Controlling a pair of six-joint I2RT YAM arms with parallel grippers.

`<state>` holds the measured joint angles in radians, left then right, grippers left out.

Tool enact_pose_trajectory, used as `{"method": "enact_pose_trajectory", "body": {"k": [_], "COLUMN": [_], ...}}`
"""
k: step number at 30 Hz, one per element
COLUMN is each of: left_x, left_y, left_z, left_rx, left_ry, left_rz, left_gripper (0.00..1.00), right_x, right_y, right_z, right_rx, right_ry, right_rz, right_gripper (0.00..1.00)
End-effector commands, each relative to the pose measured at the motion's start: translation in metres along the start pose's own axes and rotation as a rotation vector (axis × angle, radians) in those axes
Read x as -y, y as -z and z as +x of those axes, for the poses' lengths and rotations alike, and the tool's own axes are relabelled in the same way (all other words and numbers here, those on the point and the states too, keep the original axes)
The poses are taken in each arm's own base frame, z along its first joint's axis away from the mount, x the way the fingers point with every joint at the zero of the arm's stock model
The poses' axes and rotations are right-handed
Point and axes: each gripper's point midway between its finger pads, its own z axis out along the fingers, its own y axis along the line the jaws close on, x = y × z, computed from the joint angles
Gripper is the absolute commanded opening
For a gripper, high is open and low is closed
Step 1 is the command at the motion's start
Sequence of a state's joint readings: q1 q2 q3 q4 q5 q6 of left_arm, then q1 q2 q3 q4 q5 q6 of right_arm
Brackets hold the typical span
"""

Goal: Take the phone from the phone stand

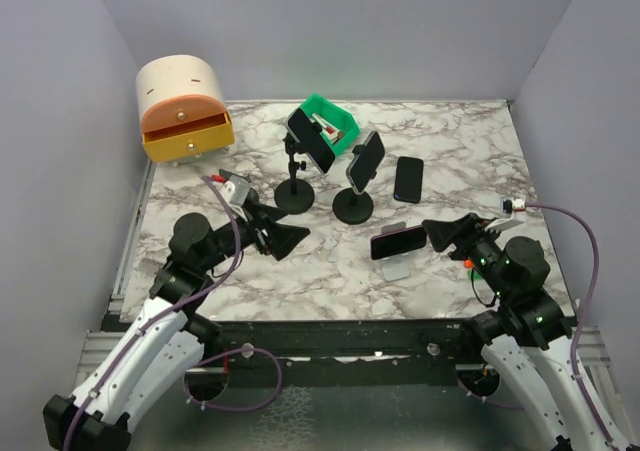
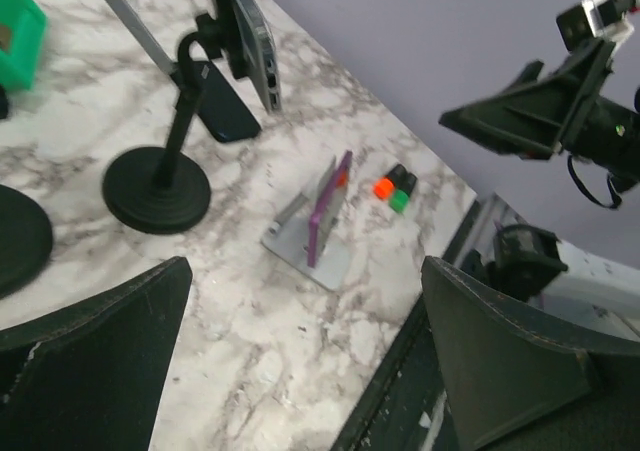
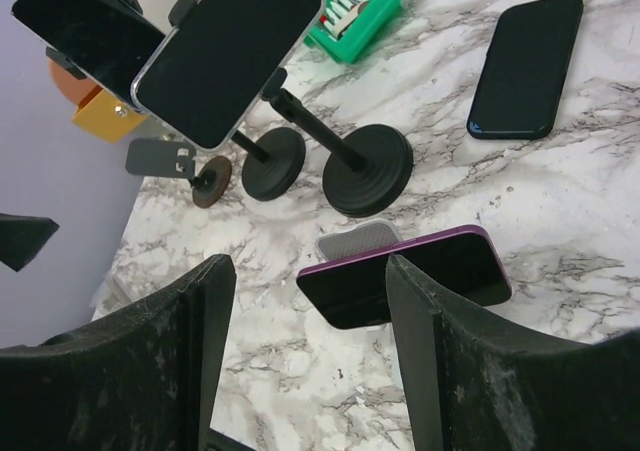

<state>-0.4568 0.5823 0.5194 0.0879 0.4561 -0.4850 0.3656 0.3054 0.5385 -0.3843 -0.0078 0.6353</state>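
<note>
The purple phone (image 1: 400, 240) leans landscape on the small grey stand (image 1: 398, 267) on the marble table (image 1: 450, 141), toward its near right. The right gripper (image 1: 432, 233) has its fingers spread, nothing held; the phone sits just ahead of their tips, facing the gap. The left gripper (image 1: 295, 239), wide open and empty, is well apart from the phone, to its left.

No legible text, label, brand, number or sign in any view. Only dark, blank screens on the purple phone (image 1: 398, 239) centre right and the mounted phones (image 1: 311, 138) upper centre.
</note>
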Motion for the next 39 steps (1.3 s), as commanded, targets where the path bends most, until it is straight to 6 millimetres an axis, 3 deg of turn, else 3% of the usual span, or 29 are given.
{"method": "enact_pose_trajectory", "body": {"k": [1, 4, 8, 14, 18, 27, 32, 39], "left_x": [0.026, 0.038, 0.046, 0.027, 0.024, 0.032, 0.029, 0.018], "left_y": [-0.009, -0.019, -0.03, -0.057, -0.073, -0.118, -0.132, -0.148], "left_z": [0.049, 0.074, 0.089, 0.122, 0.126, 0.143, 0.164, 0.172], "left_rx": [-0.225, -0.299, -0.302, -0.255, -0.188, -0.25, -0.305, -0.309], "left_ry": [0.129, 0.101, 0.038, 0.015, -0.022, -0.047, -0.031, -0.029], "left_rz": [0.185, 0.196, 0.151, 0.052, 0.081, 0.159, 0.175, 0.136], "left_gripper": [0.95, 0.94, 0.95, 0.87, 0.84, 0.74, 0.68, 0.67], "right_x": [0.001, 0.003, 0.002, -0.001, -0.002, -0.011, -0.011, -0.016], "right_y": [0.001, 0.004, 0.006, 0.003, 0.005, 0.011, 0.015, 0.016], "right_z": [0.006, 0.008, 0.011, 0.016, 0.015, 0.017, 0.015, 0.012], "right_rx": [-0.032, -0.044, -0.049, -0.063, -0.074, -0.087, -0.083, -0.083], "right_ry": [0.044, 0.067, 0.069, 0.041, 0.045, 0.02, 0.026, 0.027], "right_rz": [-0.008, -0.001, -0.017, -0.038, -0.033, -0.074, -0.071, -0.081], "right_gripper": [0.66, 0.66, 0.66, 0.65, 0.65, 0.65, 0.65, 0.65]}}
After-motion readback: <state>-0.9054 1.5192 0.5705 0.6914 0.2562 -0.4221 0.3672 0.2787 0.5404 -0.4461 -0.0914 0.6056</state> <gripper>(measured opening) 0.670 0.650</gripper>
